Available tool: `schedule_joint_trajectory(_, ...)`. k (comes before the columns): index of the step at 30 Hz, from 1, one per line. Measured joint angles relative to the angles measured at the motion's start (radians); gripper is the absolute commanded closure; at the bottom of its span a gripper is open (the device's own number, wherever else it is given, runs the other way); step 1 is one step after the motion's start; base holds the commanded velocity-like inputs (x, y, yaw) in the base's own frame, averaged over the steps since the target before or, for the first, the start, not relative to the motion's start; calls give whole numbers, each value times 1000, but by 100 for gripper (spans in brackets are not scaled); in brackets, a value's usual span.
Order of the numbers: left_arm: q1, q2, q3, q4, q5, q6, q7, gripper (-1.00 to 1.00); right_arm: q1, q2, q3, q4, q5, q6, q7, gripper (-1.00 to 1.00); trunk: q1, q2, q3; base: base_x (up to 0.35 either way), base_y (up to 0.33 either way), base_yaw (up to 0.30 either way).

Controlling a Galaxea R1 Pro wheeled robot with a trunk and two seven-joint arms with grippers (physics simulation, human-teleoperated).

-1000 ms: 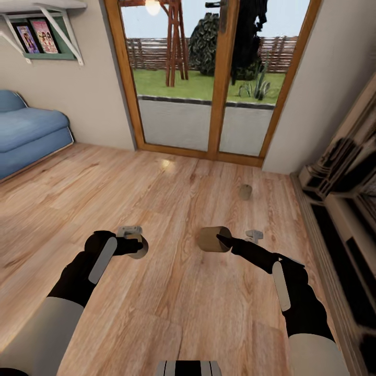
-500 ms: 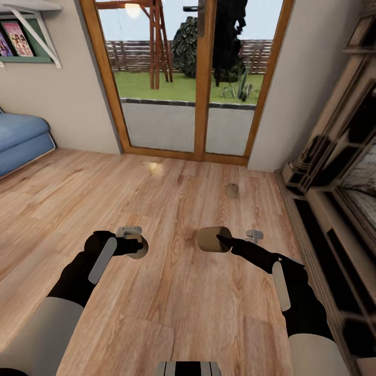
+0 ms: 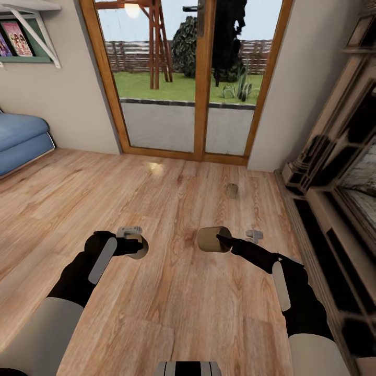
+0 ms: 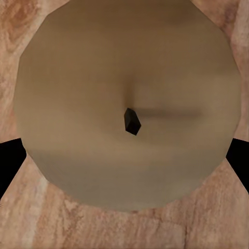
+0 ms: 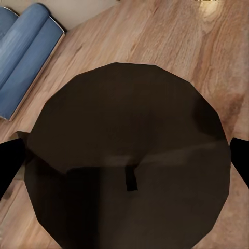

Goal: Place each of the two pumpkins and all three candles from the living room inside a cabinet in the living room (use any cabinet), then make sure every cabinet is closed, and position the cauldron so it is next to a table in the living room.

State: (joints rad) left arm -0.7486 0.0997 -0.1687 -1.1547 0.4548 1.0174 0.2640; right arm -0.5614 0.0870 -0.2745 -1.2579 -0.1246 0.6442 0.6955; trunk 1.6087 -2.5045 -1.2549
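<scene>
Each of my grippers holds a stubby grey-brown candle above the wooden floor. The left gripper (image 3: 134, 244) is shut on one candle (image 3: 140, 253), mostly hidden behind its fingers. In the left wrist view that candle's flat end (image 4: 129, 78) with a dark wick sits between the black fingertips (image 4: 9, 162). My right gripper (image 3: 221, 241) is shut on a second candle (image 3: 209, 238), held on its side. Its end face (image 5: 129, 135) looks dark in the right wrist view. A third candle (image 3: 232, 190) stands on the floor ahead, near the fireplace. Pumpkins, cabinet, cauldron and table are out of view.
A brick-and-stone fireplace (image 3: 339, 188) runs along the right side. Glass doors in a wooden frame (image 3: 201, 83) face me, with a garden beyond. A blue sofa (image 3: 21, 141) sits at the far left under a wall shelf (image 3: 26, 31). Open wooden floor (image 3: 172, 313) lies between.
The whole picture shifted left in the first half second, so the camera turned right, bringing more fireplace into view. Both arms and their candles kept the same pose.
</scene>
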Motion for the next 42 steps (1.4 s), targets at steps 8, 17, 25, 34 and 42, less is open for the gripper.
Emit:
schedule_joint_trajectory(8, 0, 1, 0, 0, 4, -1, 0, 100, 0, 0, 0, 0, 2, -1, -1, 100, 0, 0, 1, 0, 39, -260)
schedule_joint_trajectory(17, 0, 1, 0, 1, 2, -2, -2, 100, 0, 0, 0, 0, 0, 0, -1, 100, 0, 0, 5, 20, 256, -280)
schedule_joint_trajectory(25, 1, 2, 0, 2, 2, -2, -2, 100, 0, 0, 0, 0, 0, 0, -1, 100, 0, 0, 9, 163, 246, -280)
schedule_joint_trajectory(34, 2, 3, -1, 3, 2, -2, -2, 100, 0, 0, 0, 0, 2, -1, -1, 100, 0, 0, 14, 267, 173, -280)
schedule_joint_trajectory(42, 2, 3, -2, 3, 5, -2, -2, 100, 0, 0, 0, 0, 3, -1, 0, 100, 0, 0, 17, 277, 169, -208)
